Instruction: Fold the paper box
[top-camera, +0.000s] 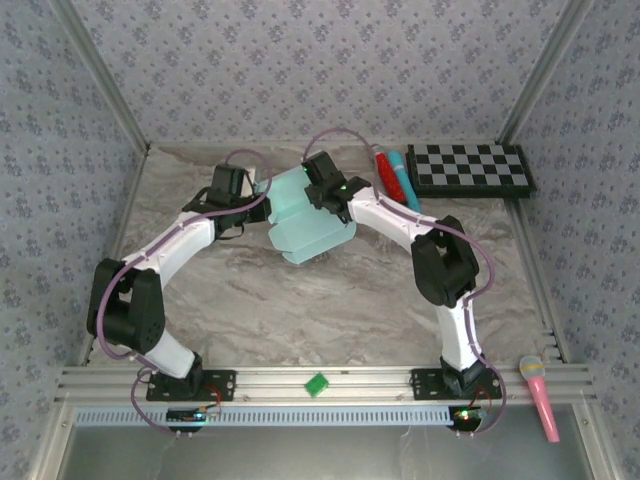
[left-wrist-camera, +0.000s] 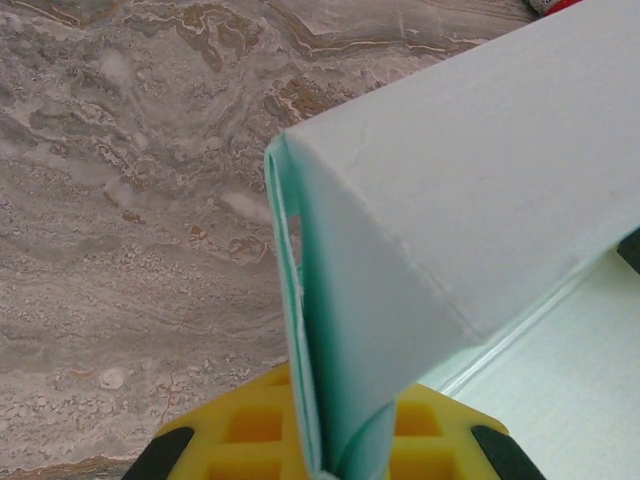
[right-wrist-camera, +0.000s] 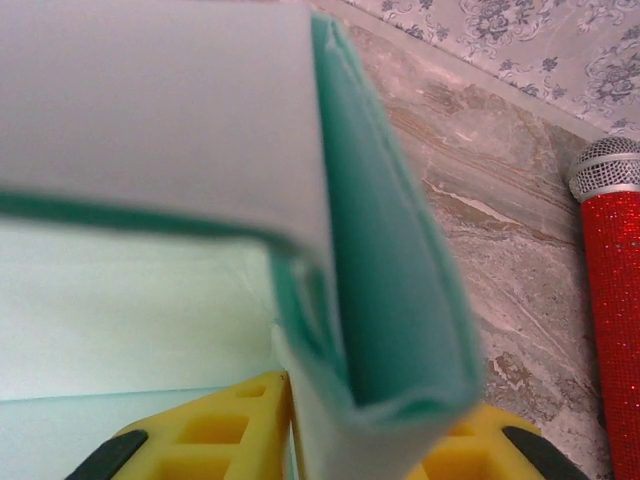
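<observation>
On the marble table (top-camera: 330, 300), toward the back, the half-folded box (top-camera: 312, 222) is between my two arms, its inside in view. My left pincer (left-wrist-camera: 335, 455) is clenched on a doubled edge. A fold sits in my right pincer (right-wrist-camera: 355, 440); clamped or loose, I cannot tell.

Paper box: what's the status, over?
Left tool shut on a folded edge of the paper box. Right tool astride another fold, grip unclear. Box partly folded. Red microphone nearby, not touching.
</observation>
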